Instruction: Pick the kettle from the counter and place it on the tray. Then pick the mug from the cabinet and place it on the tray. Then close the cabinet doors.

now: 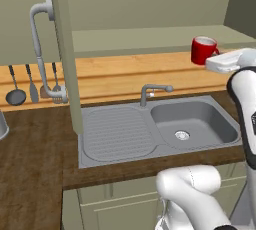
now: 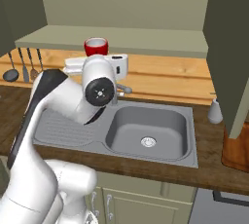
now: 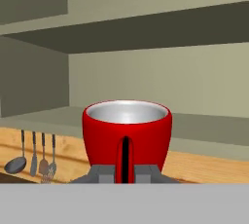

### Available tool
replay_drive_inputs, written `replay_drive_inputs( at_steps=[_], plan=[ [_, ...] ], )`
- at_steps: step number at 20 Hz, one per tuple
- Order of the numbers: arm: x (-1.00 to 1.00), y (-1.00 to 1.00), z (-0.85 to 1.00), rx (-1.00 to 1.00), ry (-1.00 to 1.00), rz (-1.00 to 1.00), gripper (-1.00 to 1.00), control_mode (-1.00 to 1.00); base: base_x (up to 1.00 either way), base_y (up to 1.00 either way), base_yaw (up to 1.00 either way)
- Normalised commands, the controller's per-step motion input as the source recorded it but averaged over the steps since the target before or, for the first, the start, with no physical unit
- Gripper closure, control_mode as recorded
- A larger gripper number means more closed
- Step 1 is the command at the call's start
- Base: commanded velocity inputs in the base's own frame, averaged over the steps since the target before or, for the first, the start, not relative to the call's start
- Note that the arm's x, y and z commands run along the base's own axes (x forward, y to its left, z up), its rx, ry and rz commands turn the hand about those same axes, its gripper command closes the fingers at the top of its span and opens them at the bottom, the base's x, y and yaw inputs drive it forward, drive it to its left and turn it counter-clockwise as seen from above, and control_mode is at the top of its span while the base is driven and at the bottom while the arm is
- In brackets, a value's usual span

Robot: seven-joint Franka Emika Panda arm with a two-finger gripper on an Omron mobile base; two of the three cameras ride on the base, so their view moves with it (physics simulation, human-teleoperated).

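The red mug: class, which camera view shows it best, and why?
The hand view: the mug is close and central, rim and handle facing the camera. The left base view shows it small, side-on; in the right base view the arm hides its lower half.

The arm reaches forward, its end effector (image 3: 125, 173) level, fingers closed on the mug's handle.

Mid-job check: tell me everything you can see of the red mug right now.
The mug is bright red and glossy, cylindrical with a slightly rounded body and a pale whitish inside that looks empty. It is upright, rim level. Its handle faces the hand camera edge-on, and the end effector is shut on that handle, a finger on each side. In the base views the mug sits just in front of the olive cabinet shelf, above the wooden backsplash; its base rests on nothing, the mug being held up by its handle.
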Motion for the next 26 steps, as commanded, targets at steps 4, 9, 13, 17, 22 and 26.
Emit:
replay_drive_inputs(
  at_steps=[4, 9, 13, 17, 22, 26],
  plan=[
    [-1.0, 0.18, -0.18, -0.02, -0.05, 0.0, 1.0, -1.0, 0.0, 0.0, 0.0],
    [-1.0, 0.08, -0.21, 0.0, -0.07, 0.0, 1.0, -1.0, 0.0, 0.0, 0.0],
    [-0.25, 0.02, -0.05, 0.0, -0.02, 0.0, 1.0, 1.0, -0.75, 0.02, 0.0],
    [0.0, 0.0, 0.0, 0.0, 0.0, 0.0, 1.0, 1.0, -1.0, -0.08, 0.0],
    [0.0, 0.0, 0.0, 0.0, 0.0, 0.0, 1.0, 1.0, -0.97, -0.27, 0.0],
    [0.0, 0.0, 0.0, 0.0, 0.0, 0.0, 1.0, 1.0, -0.79, -0.81, 0.0]
  ],
)
